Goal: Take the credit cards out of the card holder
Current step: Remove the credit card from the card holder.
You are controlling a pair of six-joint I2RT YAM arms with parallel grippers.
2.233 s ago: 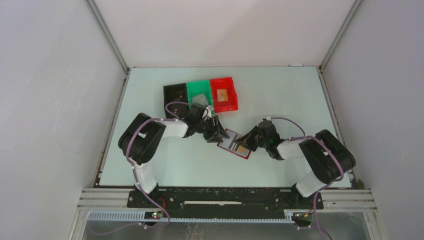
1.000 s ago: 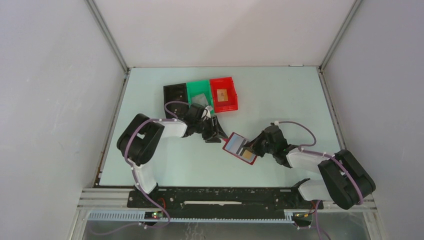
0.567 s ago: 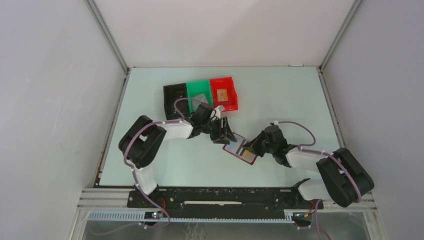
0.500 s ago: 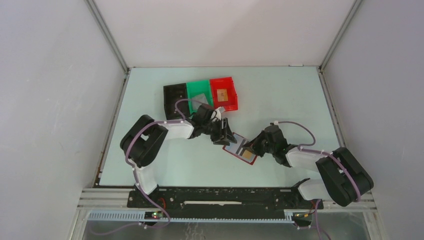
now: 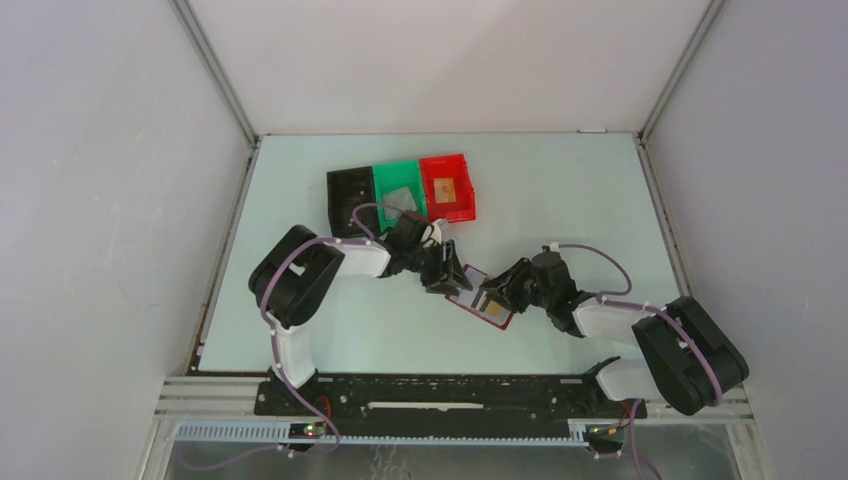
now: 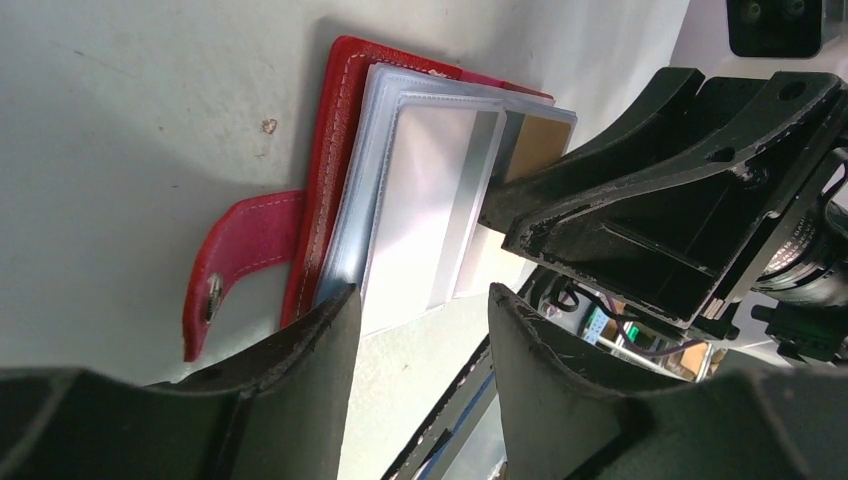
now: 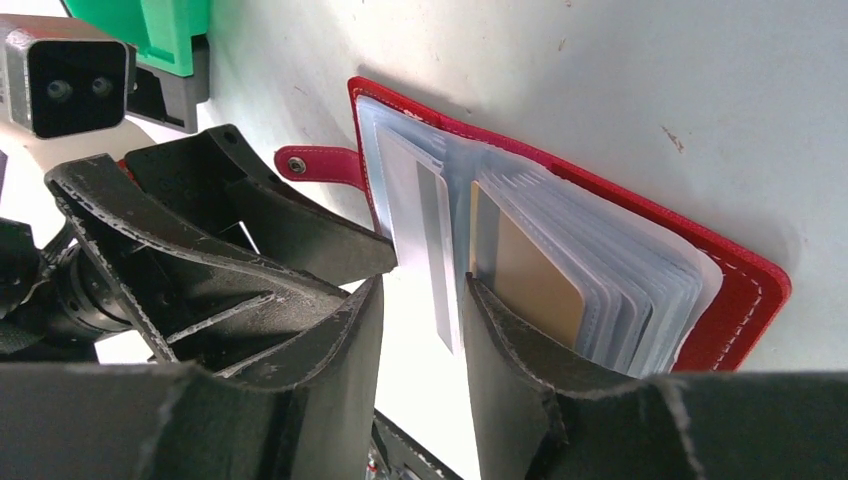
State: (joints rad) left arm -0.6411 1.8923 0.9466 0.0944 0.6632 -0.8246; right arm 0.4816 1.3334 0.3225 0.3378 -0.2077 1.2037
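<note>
From above, the dark-red card holder (image 5: 468, 300) lies open on the table (image 5: 560, 190). The left gripper (image 5: 447, 272) is at its left edge and the right gripper (image 5: 497, 292) is over its right half. Beyond the holder, to its far left, stands a row of bins: black (image 5: 349, 200), green (image 5: 395, 171) with a grey card (image 5: 400, 198) inside, and red (image 5: 465, 190) with a tan card (image 5: 446, 188) inside.

In the left wrist view, the left claw is released, gripping nothing. A corner of the holder's clear sleeves (image 6: 400, 300) reaches between its fingers, and the strap tab (image 6: 245, 250) juts from the holder's outer edge.

In the right wrist view, the right claw is spread. The edge of a pale striped card (image 7: 432, 240), standing out of the holder, sits loose between its fingers. Another tan card (image 7: 525, 275) sits sleeved in the holder, just beside it.
</note>
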